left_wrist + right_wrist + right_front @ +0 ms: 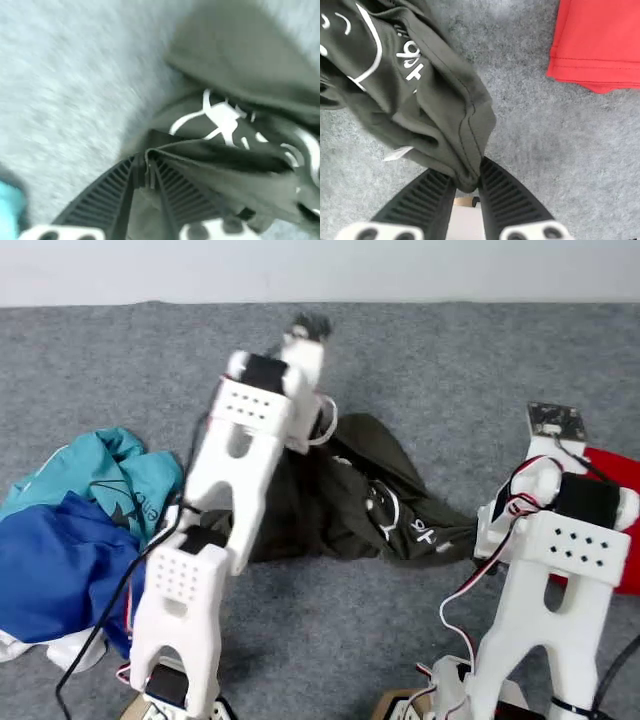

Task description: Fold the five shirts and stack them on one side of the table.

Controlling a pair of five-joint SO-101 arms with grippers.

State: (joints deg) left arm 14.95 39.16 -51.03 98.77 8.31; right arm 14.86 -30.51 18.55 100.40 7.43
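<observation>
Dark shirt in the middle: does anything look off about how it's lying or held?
Yes. The dark shirt is bunched and twisted, not flat: the left hand pinches a fold, the right hand a wadded edge. A teal shirt and a blue shirt lie heaped, unfolded, nearby.

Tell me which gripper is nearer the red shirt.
Right. The right gripper pinches the dark shirt near the red shirt; the left gripper pinches it farther away.

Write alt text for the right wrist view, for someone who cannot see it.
The right gripper pinches a bunched edge of a dark shirt with white print, over grey carpet. A red shirt lies flat nearby, apart from it.
</observation>
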